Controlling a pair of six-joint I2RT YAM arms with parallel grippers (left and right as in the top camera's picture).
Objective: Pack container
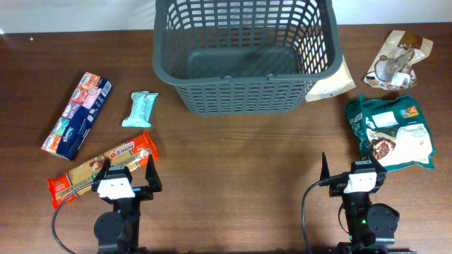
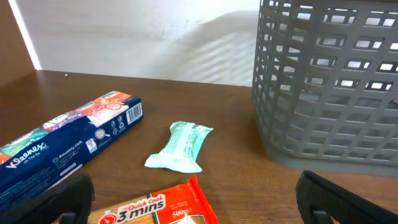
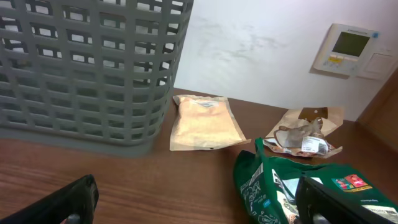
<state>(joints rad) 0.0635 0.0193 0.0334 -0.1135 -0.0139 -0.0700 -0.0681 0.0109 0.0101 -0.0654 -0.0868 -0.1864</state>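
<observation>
Container (image 1: 240, 95), the big grey lattice basket, sits ahead of both arms, forward-right of the left gripper (image 1: 127, 166) and forward-left of the right gripper (image 1: 352, 166). Both grippers have their fingers spread wide, gripping nothing. The left one is right over the orange pasta packet (image 1: 85, 176), and a green bag (image 1: 392, 132) lies just right of the other.

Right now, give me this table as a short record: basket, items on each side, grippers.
basket: dark grey, slotted, far centre, nothing seen inside
robot's left of it: Kleenex pack, teal bar, orange 3 mins pack
robot's right of it: tan pouch, brown bag, green bag
left gripper: open, over the orange 3 mins pack
right gripper: open, beside the green bag
</observation>
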